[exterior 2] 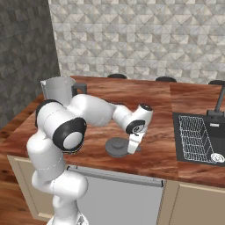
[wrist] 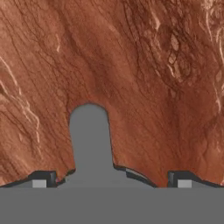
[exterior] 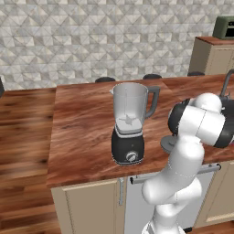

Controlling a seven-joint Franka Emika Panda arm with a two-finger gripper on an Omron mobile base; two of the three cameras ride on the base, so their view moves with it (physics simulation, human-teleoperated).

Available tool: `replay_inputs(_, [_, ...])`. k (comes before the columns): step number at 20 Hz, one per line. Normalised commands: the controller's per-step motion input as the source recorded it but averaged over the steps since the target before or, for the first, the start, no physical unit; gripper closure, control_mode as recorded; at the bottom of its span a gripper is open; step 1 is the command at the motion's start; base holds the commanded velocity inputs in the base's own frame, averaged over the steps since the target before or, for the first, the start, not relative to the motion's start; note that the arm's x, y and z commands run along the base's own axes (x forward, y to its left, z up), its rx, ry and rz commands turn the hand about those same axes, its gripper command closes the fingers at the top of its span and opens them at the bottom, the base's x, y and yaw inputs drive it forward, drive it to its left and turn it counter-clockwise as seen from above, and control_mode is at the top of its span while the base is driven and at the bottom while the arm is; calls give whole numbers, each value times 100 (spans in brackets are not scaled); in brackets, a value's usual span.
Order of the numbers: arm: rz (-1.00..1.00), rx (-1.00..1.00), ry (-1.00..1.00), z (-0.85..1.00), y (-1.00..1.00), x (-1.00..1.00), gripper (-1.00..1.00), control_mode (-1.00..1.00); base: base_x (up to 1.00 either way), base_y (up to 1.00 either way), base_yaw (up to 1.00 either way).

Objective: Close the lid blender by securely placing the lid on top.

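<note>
1. While my arm reached low over it, the wooden counter (exterior: 82, 132) stretched broad and reddish-brown beneath everything, backed by a pale tiled wall (exterior: 91, 36).
2. To my right, a dark sink (exterior 2: 200, 138) sat sunk in the counter with a wire rack (exterior 2: 195, 140) inside it.
3. The blender (exterior: 130, 123) stood upright on the counter to my left — clear jar on a rounded black base with a silver dial, grey handle turned toward me, rim open with nothing on it.
4. The lid (exterior 2: 117, 146) lay flat on the counter near the front edge, well apart from the blender and off to its right; in the left base view only a sliver of it (exterior: 168, 143) showed past my forearm.
5. My gripper (exterior 2: 133, 149) pointed straight down at the right edge of the lid, just at the counter surface.
6. In the hand view the lid's flat edge tab lay between my two fingertips (wrist: 41, 180), which stood wide apart on either side of it — jaws spread, gripping nothing.
7. Small dark round stool tops showed just beyond the counter's far edge.
</note>
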Motion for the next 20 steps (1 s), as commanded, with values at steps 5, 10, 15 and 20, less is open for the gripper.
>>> replay_inputs(5, [0,0,0,-37,0,1,-100,-100,0,0,0])
replay_inputs(10, [0,0,0,-32,3,0,-100,-100,0,0,0])
replay_inputs(15, [0,0,0,-28,13,0,100,-100,0,0,0])
replay_inputs(20, [0,0,0,-5,12,0,100,-100,0,0,0])
